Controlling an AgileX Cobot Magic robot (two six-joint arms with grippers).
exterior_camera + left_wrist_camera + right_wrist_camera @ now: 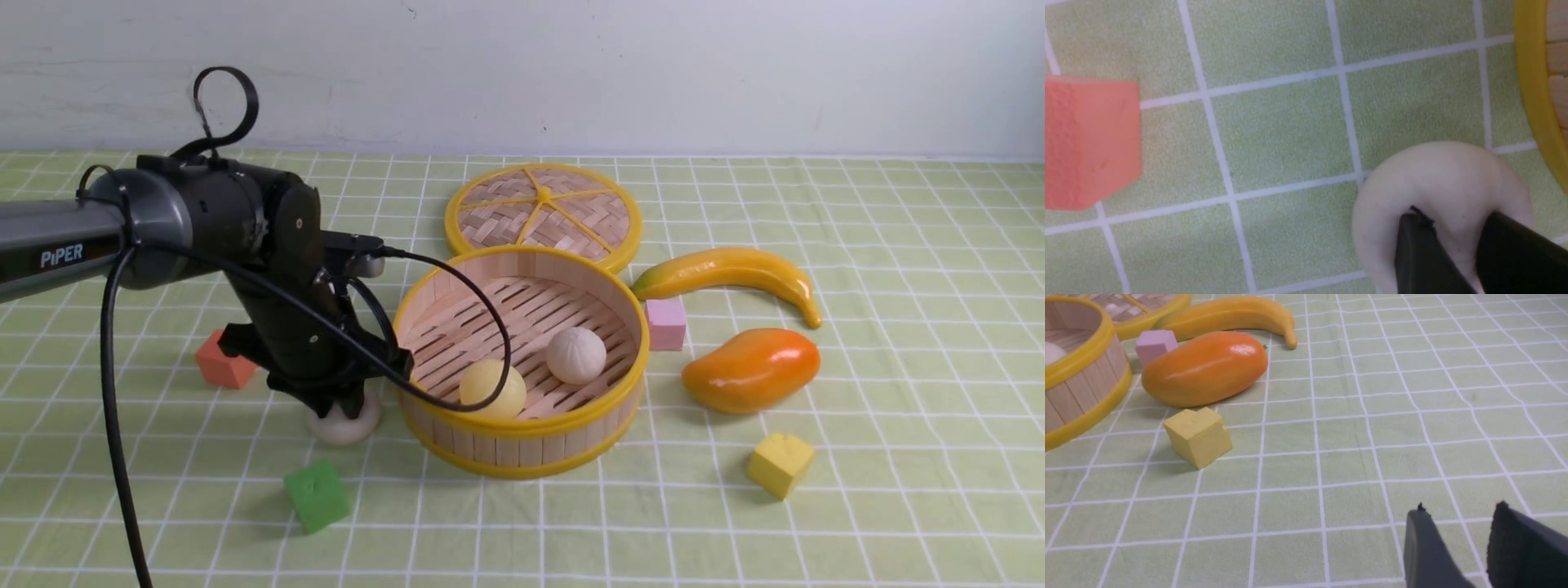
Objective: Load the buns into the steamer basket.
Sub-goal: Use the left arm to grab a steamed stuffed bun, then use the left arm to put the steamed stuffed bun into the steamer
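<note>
Here's my left gripper [1455, 212], down low on the checked cloth [816, 506], right on top of the third bun [344, 426]. This off-white bun sits on the cloth just beside the steamer basket [522, 429], on its left, outside the yellow rim. From the left wrist camera, my two dark fingers [1421, 253] stand apart and overlap the bun, with its pale surface showing between them (pinching or only resting there? I cannot tell from this angle). The orange cube [224, 369] is off to the left, clear of us.

Inside the basket, two are home: the pale yellow bun [482, 380] near the front wall, and the pleated white bun [575, 355] a little behind it to the right, both on the slat floor.

My right gripper [1461, 505] hangs over bare cloth, fingers parted, nothing between them. The yellow cube [1198, 437] and the mango [1204, 367] lie ahead of it, apart from each other.
</note>
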